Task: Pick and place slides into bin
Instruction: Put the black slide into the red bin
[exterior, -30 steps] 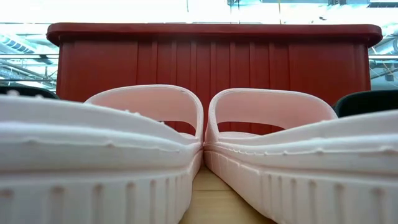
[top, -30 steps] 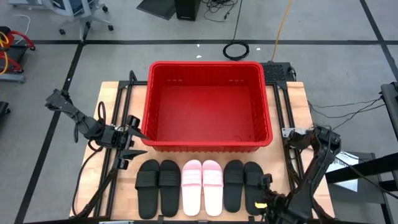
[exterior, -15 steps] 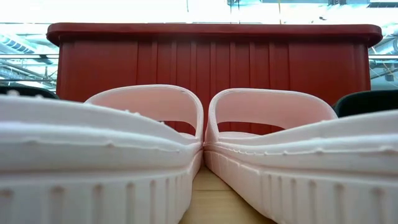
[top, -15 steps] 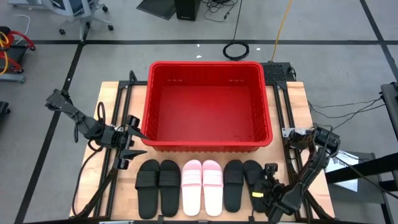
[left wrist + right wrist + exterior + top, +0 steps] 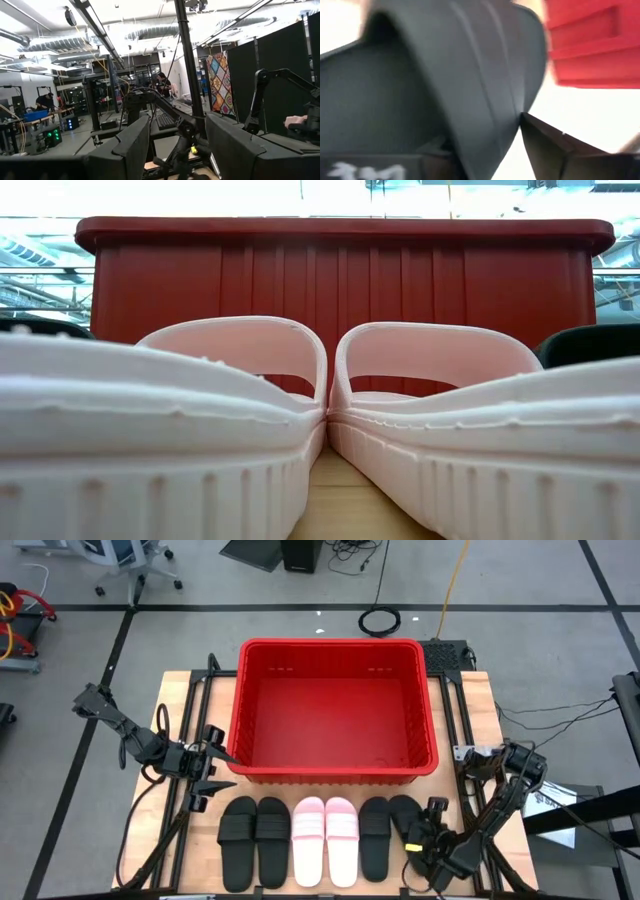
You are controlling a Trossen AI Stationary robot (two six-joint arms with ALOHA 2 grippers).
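- high view: right gripper [image 5: 418, 840] at the rightmost black slide [image 5: 406, 823], closing on its outer edge; slide's long axis points at the bin [image 5: 432, 730] just beyond. left gripper [image 5: 212, 768] spread open, idle left of the bin.
- right wrist view: black strap fills view between the fingers [image 5: 555, 147]; grip not confirmed.

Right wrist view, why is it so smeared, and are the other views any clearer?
Right wrist view: the black slide fills the frame at close range, soft and blurred, the red bin hazy beyond. Low view: the pink slides loom out of focus, with glare behind. High view: even light, sharp. Left wrist view: bright ceiling lights, dark foreground.
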